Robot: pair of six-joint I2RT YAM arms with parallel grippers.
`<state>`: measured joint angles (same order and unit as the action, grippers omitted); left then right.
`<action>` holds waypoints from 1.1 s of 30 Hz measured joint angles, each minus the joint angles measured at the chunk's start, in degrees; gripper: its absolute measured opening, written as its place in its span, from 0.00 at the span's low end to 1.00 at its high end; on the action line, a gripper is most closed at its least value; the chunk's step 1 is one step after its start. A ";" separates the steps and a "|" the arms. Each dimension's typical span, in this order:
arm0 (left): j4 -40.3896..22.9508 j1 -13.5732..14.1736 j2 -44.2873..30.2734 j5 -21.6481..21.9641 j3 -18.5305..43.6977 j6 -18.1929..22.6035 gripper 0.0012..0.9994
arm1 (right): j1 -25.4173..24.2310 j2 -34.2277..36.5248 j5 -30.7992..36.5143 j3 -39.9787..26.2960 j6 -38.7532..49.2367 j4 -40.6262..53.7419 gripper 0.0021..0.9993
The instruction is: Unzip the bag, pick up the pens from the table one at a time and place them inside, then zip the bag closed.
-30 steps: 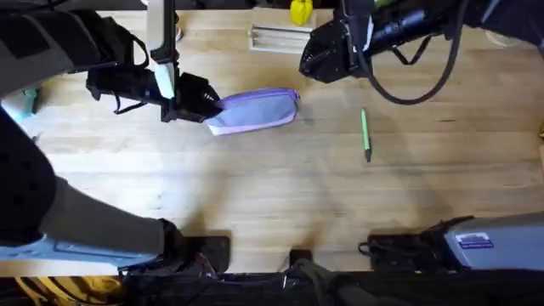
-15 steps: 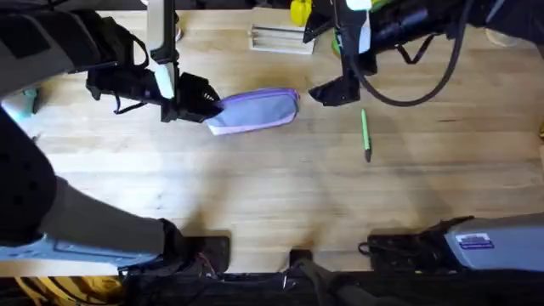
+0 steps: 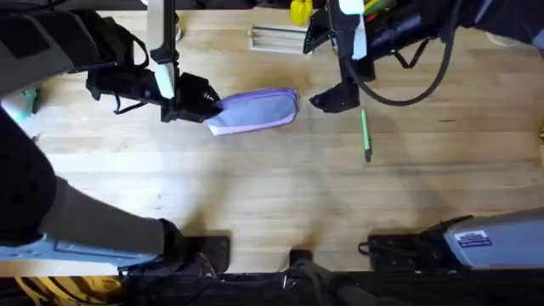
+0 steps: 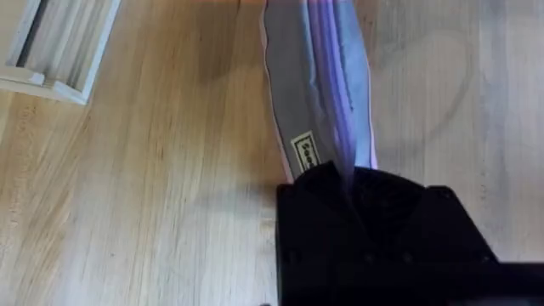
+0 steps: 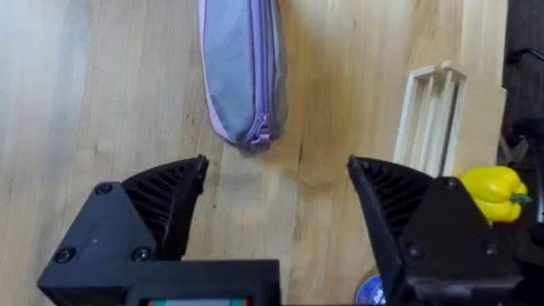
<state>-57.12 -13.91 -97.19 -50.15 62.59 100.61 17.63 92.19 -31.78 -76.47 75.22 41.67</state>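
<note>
Left gripper (image 3: 200, 102) pinches the lavender bag's (image 3: 255, 110) left end; right gripper (image 5: 276, 200), fingers spread, hovers beyond the bag's right end, near the green pen (image 3: 365, 134)

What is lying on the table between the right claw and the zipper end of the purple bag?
Nothing: in the right wrist view, bare table separates the open right claw from the bag.

Both arms are black with loose black cables looping off them. The left arm (image 3: 127, 81) carries a white upright panel, while the right arm (image 3: 399, 30) shows a white patch. The right gripper (image 5: 276, 208) has matte black wedge-shaped fingers (image 5: 166, 200) with ribbed inner faces and small screws.
</note>
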 joint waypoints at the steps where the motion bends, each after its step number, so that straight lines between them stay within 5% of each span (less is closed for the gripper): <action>1: 0.00 0.00 0.00 0.00 0.00 0.01 0.04 | 0.00 0.72 -0.13 0.00 0.00 0.00 1.00; 11: 0.00 0.00 0.00 0.00 0.00 0.01 0.04 | 0.00 9.75 -2.80 0.00 -0.01 -0.07 1.00; 19: 0.00 0.00 0.00 0.00 0.00 0.01 0.04 | 0.00 12.34 -4.60 0.00 -0.17 -0.20 0.90; 25: 0.00 0.00 0.00 0.00 0.00 0.01 0.04 | 0.00 12.97 -4.80 0.00 -0.20 -0.17 0.64; 33: 0.00 0.00 0.00 0.00 0.00 0.01 0.04 | 0.00 13.04 -5.18 0.00 -0.20 -0.75 0.58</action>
<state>-57.12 -13.91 -97.19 -50.15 62.59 100.62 17.63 105.23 -36.96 -76.47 75.02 40.92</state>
